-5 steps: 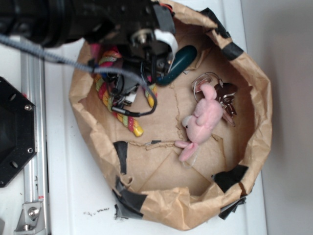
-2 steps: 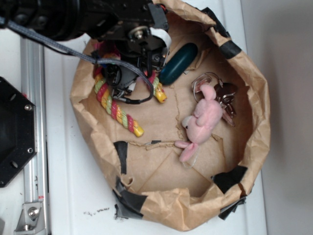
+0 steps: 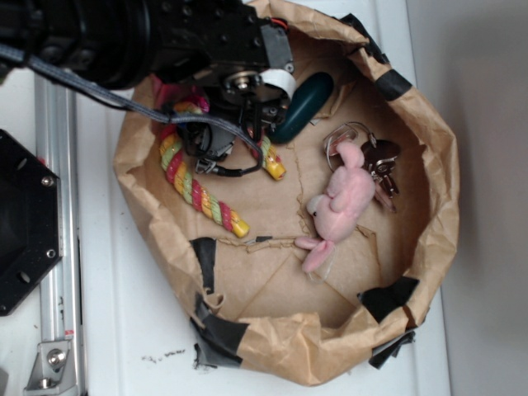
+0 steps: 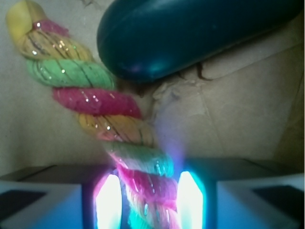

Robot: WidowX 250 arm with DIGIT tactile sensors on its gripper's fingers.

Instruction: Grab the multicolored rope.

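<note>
the thick twisted rope of red, yellow and pale green strands lies bent in a u inside a round container of crumpled brown paper patched with black tape, on its upper left side. one limb runs down and right to a yellow tip near the container floor's middle left; the other limb passes under the black robot arm and ends in a yellow tip just below the arm's wrist.

the gripper sits over that second limb. in the wrist view the same rope runs from the upper left down between the two glowing fingers; the jaws stand on either side of the strand with the pads against it, clamped on the rope.

a dark teal glossy oblong object lies just right of the gripper; in the wrist view it touches or nearly touches the rope's upper part.

a pink plush bunny lies well apart to the right, against a bunch of metal keys on a ring.

the container rests on a white surface, with a black hexagonal plate at the left edge.
</note>
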